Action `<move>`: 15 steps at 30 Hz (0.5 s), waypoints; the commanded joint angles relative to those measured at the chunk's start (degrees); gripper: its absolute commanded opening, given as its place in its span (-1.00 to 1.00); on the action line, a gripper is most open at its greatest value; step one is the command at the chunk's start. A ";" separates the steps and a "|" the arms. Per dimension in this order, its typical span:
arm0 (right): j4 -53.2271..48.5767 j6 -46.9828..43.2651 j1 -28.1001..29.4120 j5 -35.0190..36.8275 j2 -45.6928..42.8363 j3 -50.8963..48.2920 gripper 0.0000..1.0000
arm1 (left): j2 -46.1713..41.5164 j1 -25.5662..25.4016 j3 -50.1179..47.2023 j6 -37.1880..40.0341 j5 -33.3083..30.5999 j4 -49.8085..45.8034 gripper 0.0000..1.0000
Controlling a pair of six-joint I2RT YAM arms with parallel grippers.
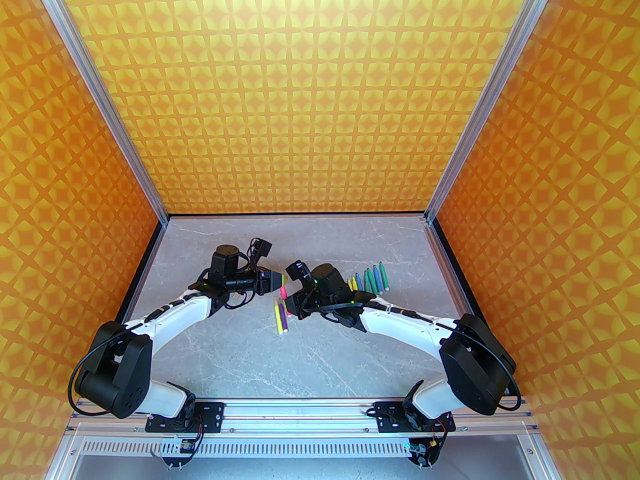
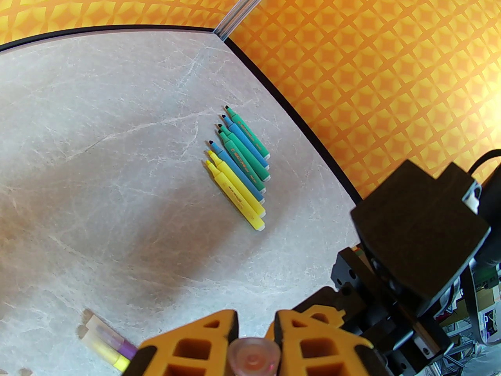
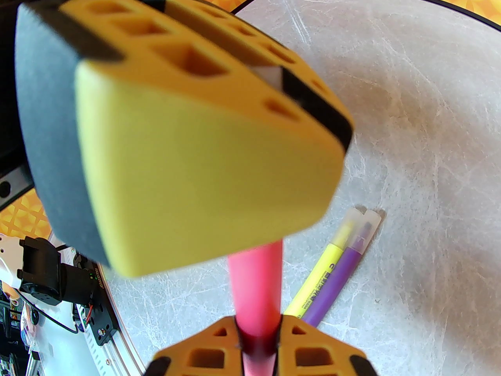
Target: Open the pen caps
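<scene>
Left gripper (image 2: 255, 327) is clamped down on a clear cap (image 2: 254, 357). You can see its round pinkish end poking out between the orange fingers in the left wrist cam. Right gripper (image 3: 258, 327) is pinching the pink pen (image 3: 258, 280) by the barrel, fingers tight on both sides. Both are held up off the table (image 1: 240, 348), roughly mid-table, w/ the two grippers facing each other nearly nose to nose. From the right wrist cam the pink barrel runs straight up and goes behind the left gripper's fat yellow finger, so can't tell if the cap is seated on the pen or pulled off tbh.

Other stuff: a yellow pen (image 3: 317, 276) and a purple pen (image 3: 336, 282) lie side by side, touching, on the table right below the grippers, both w/ their capped ends (image 3: 354, 221) on the same side. Over on the right, near the right arm's wrist, there's a neat row of pens (image 2: 240, 170) lying parallel: yellows, blues, greens. Their bare tips all point toward the back wall, white plugs toward the near side. That row is well apart from the capped pair.
</scene>
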 commanded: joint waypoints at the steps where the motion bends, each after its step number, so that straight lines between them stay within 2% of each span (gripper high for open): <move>1: 1.68 -0.22 0.13 0.07 -1.25 -0.98 -0.57 | -1.73 -0.35 1.35 -0.72 0.71 -0.40 -0.70; 5: 3.41 0.10 0.13 -0.49 -0.65 -1.52 -0.34 | -2.57 -0.35 1.09 -2.12 1.07 0.78 -0.82; 15: 5.43 -0.22 0.11 -0.83 1.60 0.57 -0.31 | -4.90 -0.36 -0.19 -2.08 2.03 0.07 -0.91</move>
